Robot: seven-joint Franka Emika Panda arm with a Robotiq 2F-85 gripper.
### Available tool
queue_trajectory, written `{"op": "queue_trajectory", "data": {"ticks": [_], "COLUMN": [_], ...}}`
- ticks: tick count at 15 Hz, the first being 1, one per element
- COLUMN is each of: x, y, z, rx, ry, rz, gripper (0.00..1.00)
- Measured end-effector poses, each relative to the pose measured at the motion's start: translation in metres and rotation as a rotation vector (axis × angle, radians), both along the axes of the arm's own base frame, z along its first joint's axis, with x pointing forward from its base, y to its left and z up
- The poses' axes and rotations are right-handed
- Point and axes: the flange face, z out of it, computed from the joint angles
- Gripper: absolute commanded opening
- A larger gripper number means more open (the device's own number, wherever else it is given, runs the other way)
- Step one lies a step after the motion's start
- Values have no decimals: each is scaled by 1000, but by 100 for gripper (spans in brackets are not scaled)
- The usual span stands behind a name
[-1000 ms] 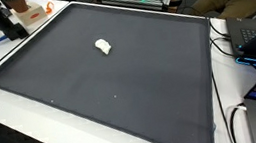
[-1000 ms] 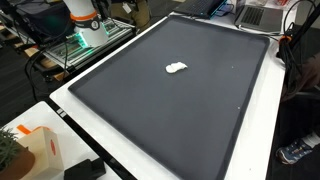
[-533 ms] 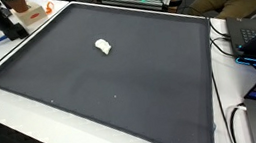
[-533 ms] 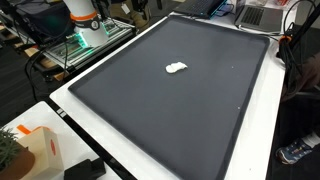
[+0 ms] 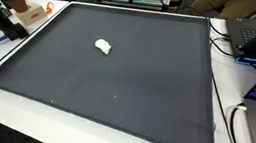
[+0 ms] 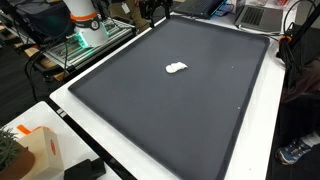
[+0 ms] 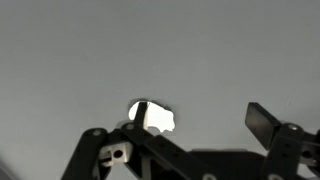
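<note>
Small white lump alone on a dark mat

The white lump (image 5: 103, 47) lies toward the robot's side of the dark mat (image 5: 122, 98), well in from its edges. The gripper (image 7: 200, 125) hangs high over it, jaws spread wide and holding nothing.

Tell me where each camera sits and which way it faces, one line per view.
Exterior view: raised beyond a corner of the dark mat, looking down across it to the white lump; the gripper's dark fingers show at the top edge.
Exterior view: raised at the opposite end, by the beige box, facing the same mat; a white column may be the arm's base.
Wrist view: above the mat, looking down on the lump; the open tool fills the bottom edge.
Shared: all three show mat and lump.
</note>
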Motion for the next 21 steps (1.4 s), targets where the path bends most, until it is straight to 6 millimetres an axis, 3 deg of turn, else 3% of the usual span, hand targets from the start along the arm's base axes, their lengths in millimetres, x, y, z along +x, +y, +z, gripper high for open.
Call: {"op": "queue_trajectory", "data": {"ticks": [4, 10, 17, 21], "x": [10, 26, 30, 39], "y": [-12, -55, -55, -54], "z": [-4, -37, -36, -28], "rx": [30, 37, 37, 54], "ry": [-50, -94, -110, -276], "rz": [-5, 35, 32, -21], "gripper": [100, 100, 100, 100]}}
